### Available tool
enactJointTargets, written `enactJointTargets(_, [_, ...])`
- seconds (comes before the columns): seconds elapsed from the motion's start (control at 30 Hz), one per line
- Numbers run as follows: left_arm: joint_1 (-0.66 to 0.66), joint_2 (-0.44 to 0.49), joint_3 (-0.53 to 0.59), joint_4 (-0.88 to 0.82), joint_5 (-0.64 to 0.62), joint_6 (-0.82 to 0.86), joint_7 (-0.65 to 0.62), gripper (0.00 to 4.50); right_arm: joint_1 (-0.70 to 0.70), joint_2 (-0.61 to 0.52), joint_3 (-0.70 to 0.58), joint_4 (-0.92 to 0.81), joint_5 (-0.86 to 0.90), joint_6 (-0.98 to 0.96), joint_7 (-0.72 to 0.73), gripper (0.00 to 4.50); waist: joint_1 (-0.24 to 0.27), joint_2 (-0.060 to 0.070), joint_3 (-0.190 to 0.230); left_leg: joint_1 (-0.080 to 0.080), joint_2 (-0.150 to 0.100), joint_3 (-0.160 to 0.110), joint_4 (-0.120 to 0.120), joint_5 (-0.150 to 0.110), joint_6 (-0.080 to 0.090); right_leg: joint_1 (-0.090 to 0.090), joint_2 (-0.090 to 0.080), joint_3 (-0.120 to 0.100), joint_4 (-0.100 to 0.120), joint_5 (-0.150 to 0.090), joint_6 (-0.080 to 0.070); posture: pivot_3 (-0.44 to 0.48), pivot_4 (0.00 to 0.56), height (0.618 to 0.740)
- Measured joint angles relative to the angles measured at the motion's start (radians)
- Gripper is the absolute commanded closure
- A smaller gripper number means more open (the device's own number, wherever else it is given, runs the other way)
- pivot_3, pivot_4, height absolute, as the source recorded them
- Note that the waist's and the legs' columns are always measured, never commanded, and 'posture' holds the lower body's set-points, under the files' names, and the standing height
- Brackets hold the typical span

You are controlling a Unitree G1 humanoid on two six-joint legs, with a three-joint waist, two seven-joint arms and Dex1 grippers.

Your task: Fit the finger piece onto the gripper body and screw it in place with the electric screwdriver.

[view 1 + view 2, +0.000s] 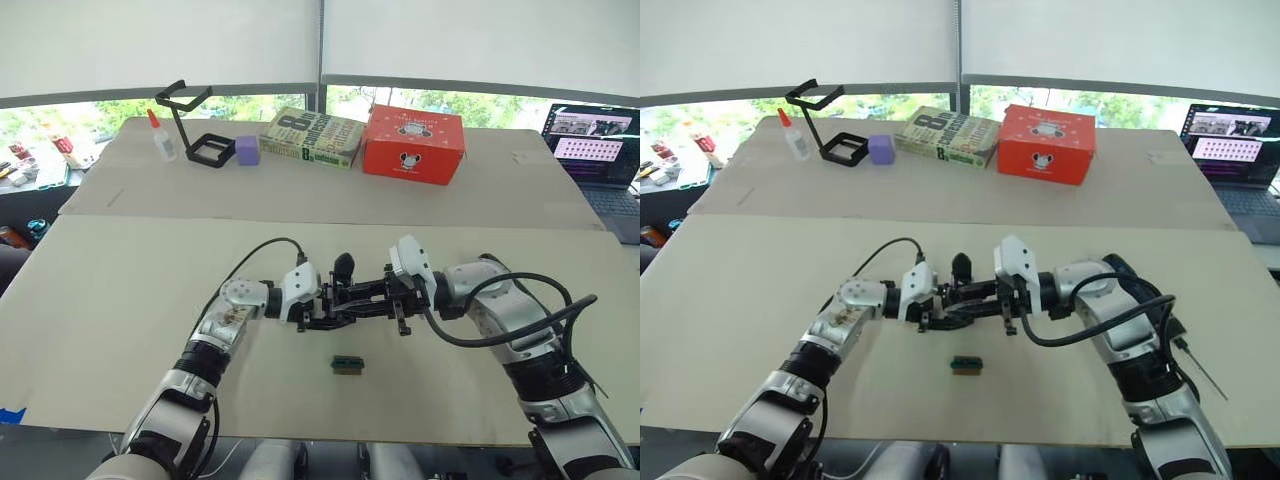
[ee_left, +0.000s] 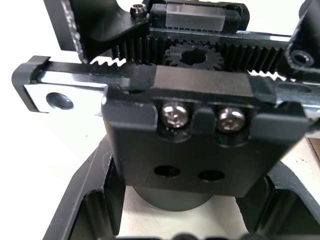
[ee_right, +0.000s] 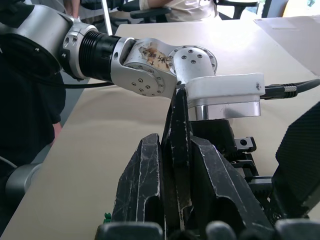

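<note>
- Body [image 1: 350,300] lies lengthwise between both grippers above the green block [image 1: 347,364], finger up.
- Left gripper [image 1: 315,303] clamps body.
- Right gripper [image 3: 175,165] pinches finger piece [image 3: 179,145].

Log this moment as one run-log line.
left gripper: holds gripper body above table | right gripper: shut on finger piece, at the body | green-and-black block: on table

Black gripper body [image 1: 345,300], red box [image 1: 413,144]
</note>
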Motion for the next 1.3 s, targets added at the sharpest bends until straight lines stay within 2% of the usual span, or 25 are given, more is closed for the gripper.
enactJointTargets(0.23, [-0.001,-0.009,0.0,-0.003,-0.002,0.0,-0.002,2.15,-0.061,-0.013,-0.039,-0.087,0.102,0.174,-0.025,4.16,0.001,0.0,0.0,-0.005,0.0,0.0,0.0,0.0,0.0,-0.004,0.0,0.0,0.0,0.0,0.0,0.0,0.15,0.74])
enactJointTargets(0.7, [-0.001,-0.014,0.0,-0.003,-0.001,0.008,0.0,2.15,-0.03,0.004,-0.002,-0.027,-0.016,0.035,-0.016,4.16,0.004,0.0,0.0,-0.005,-0.001,0.0,0.001,0.0,0.0,-0.004,0.0,-0.001,-0.001,0.0,0.0,0.0,0.15,0.74])
enactJointTargets(1.3, [-0.001,-0.014,-0.001,-0.004,0.0,0.009,0.002,2.15,-0.046,0.006,-0.005,0.039,-0.014,0.006,0.032,4.16,0.004,0.0,0.0,-0.004,-0.001,0.0,0.001,0.0,0.0,-0.003,0.0,-0.001,-0.001,0.0,0.0,0.0,0.15,0.74])
